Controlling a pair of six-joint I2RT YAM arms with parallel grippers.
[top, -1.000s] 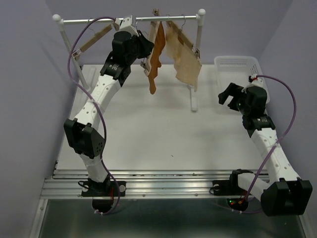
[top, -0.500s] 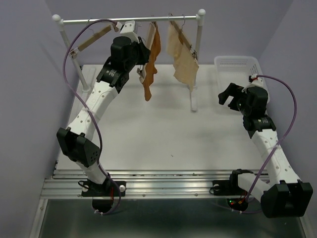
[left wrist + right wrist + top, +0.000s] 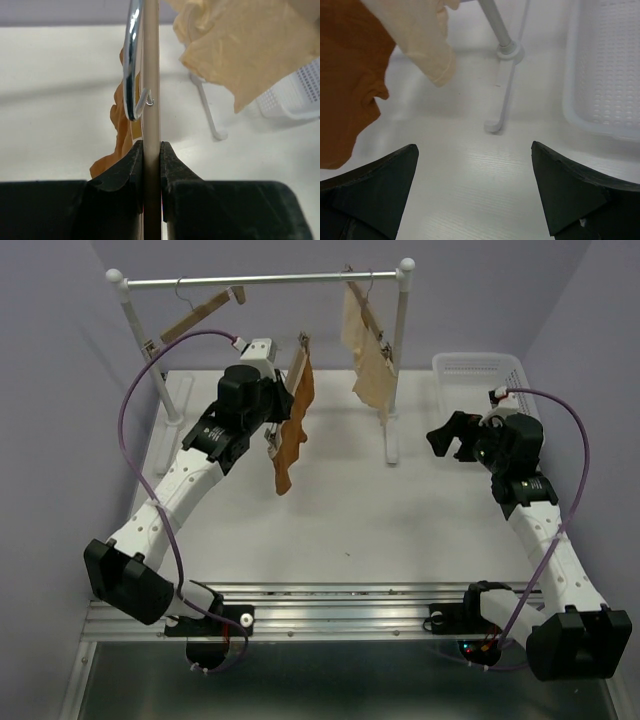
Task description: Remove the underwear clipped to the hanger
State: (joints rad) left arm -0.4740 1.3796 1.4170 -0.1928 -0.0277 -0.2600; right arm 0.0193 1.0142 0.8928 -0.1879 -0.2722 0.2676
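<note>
**Hanger held clear of the rail, underwear not yet off it**

White bench (image 3: 380,530), lilac walls, rack rail (image 3: 260,280) across the back. Left hand (image 3: 284,416) is clamped on the hanger (image 3: 298,362). In the wrist view both fingers (image 3: 131,165) press flat against the wood bar, with the wire hook (image 3: 132,60) just above them. The hanger is tilted steeply in the air over the bench, away from the rail, its hook on nothing.

Underwear (image 3: 290,445) hangs down from the bar right beside the left hand. Its lower tip looks to be above the bench, but I can't confirm the gap. The clips are too small to read; since the fabric hangs off the bar, I judge it is clipped on.

Right hand (image 3: 450,435) is over the right side of the bench near the white basket (image 3: 480,365), fingers spread wide and holding nothing, well apart from the underwear. A cream garment (image 3: 365,350) is on its own hanger on the rail, and a bare hanger (image 3: 195,318) hangs at the rail's left end.

Progress: roughly the first part is done, with the hanger gripped and off the rack. What remains is for the right hand to reach the fabric, grip it and pull it out of the clips. It probably goes in the basket, but that is a guess.
</note>
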